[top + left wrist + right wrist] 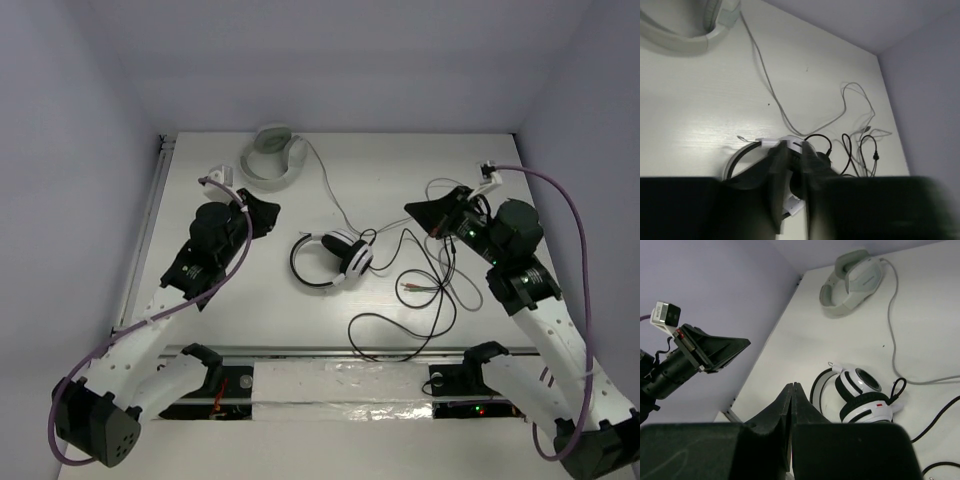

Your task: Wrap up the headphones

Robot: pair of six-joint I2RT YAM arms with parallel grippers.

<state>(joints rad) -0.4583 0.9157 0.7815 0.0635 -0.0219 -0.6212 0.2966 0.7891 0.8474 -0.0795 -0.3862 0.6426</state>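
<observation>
Headphones (pixel 860 397) show a red mark, no legible writing.

Two arms are seen: white link shells, black joints and bases. A purple cable is looped along each. Black wedge-shaped fingers are fitted to the left gripper (pixel 262 212) and right gripper (pixel 425 212).

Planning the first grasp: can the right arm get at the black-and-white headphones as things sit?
Probably yes. The headphones lie in the open mid-table, and nothing stands between them and the right gripper, whose jaws look shut. Only their own loose black cable and the grey headset's thin cable trail under that arm; the grey headset lies farther back.
</observation>
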